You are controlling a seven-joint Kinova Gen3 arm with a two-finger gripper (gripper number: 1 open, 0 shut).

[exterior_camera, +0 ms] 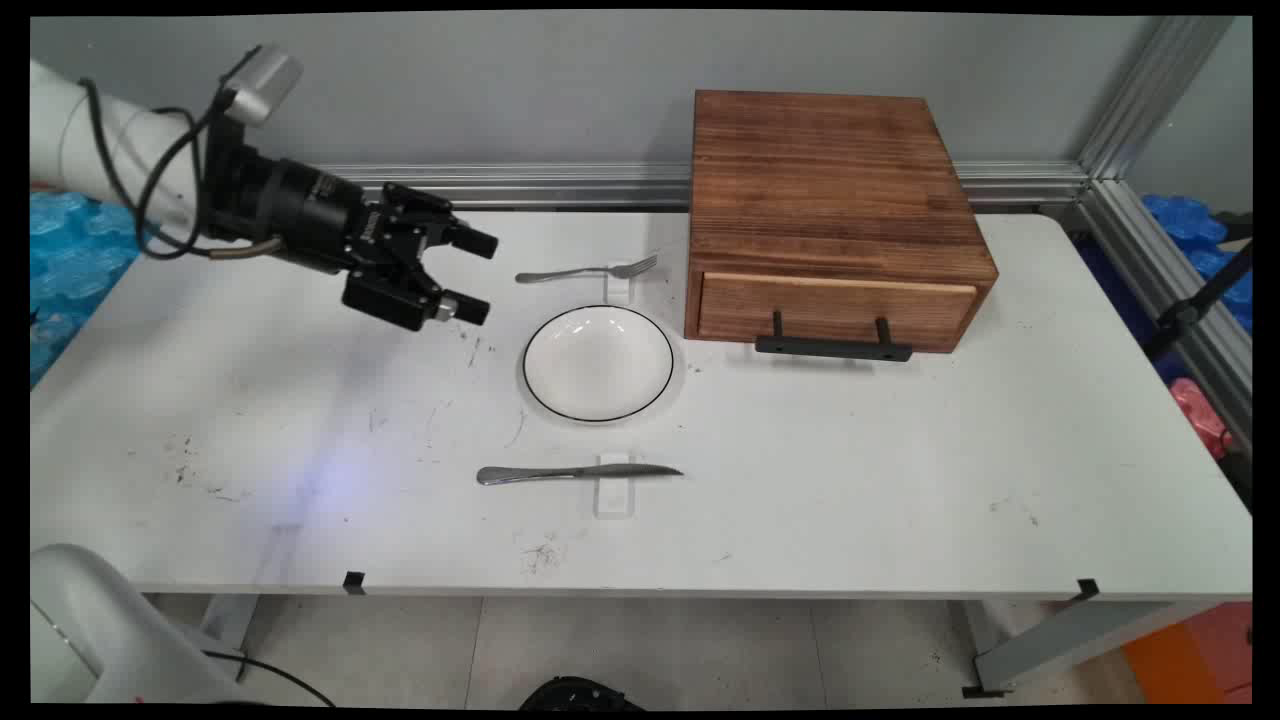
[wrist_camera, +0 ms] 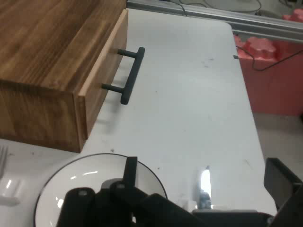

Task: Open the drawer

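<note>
Two black fingers of the gripper (exterior_camera: 478, 275) stand spread and empty above the table (exterior_camera: 900, 480), just left of a white plate (exterior_camera: 598, 362), fork (exterior_camera: 585, 270) beyond, knife (exterior_camera: 575, 472) nearer, drawer box (exterior_camera: 830, 215) right.

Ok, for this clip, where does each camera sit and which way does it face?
Main view: fixed above the table's near side, facing the back wall; the arm enters from upper left, end effector open.
Hand view: on the hand, looking along the end effector toward the wooden drawer box.
Shared: white plate, drawer handle.
</note>
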